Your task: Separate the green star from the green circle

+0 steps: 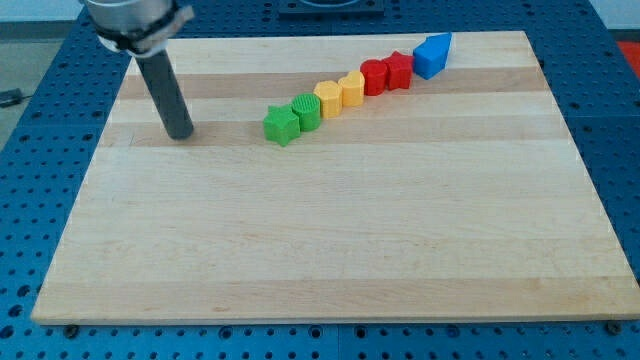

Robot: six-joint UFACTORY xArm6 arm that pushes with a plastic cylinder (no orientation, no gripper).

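A green star point(281, 125) lies on the wooden board point(330, 240) at the lower-left end of a diagonal row of blocks. A green circle point(306, 111) touches it just up and to the right. My tip point(182, 135) rests on the board well to the left of the green star, about a hundred pixels away and apart from all blocks.
The row goes on up to the right: a yellow block point(328, 98), a second yellow block point(351, 89), a red block point(375, 76), a red star-like block point(399, 70) and a blue block point(433, 54). A blue perforated table surrounds the board.
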